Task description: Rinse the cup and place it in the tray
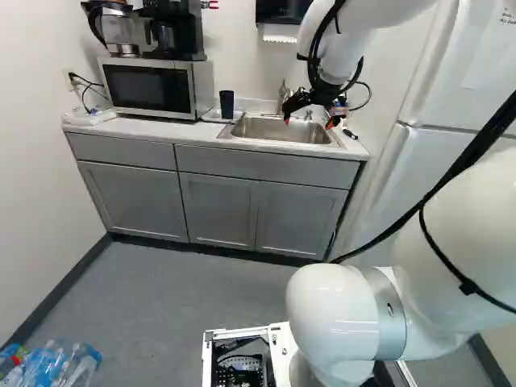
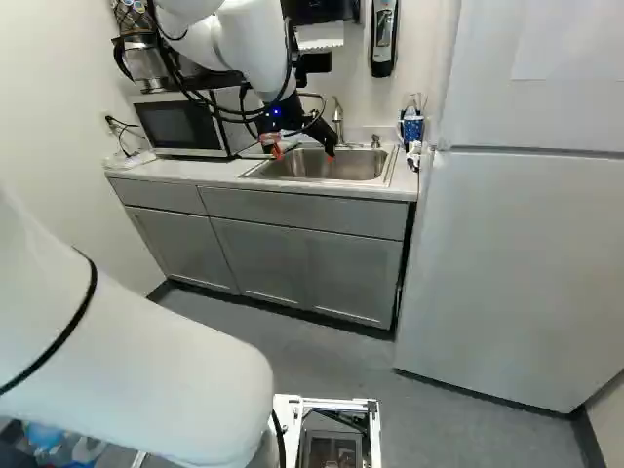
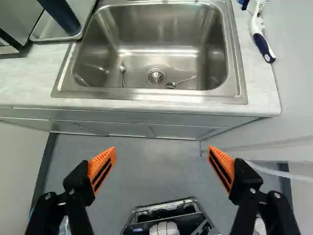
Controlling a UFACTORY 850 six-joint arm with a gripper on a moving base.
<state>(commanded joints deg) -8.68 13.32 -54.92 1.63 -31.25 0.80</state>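
Navy cup (image 1: 226, 105) stands on end in tray (image 3: 55, 38) | long axis vertical | pincer (image 1: 308, 122) wide open

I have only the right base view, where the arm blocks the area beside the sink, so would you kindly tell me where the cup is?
Observer: It stands upright on the tray, with the cup between the microwave and the sink.

Operator: Thank you. Is anything lying in the basin?

Observer: Yes, the wrist view shows a spoon beside the drain.

Operator: And are the jaws holding anything?

Observer: No, they stand wide apart with nothing gripped.
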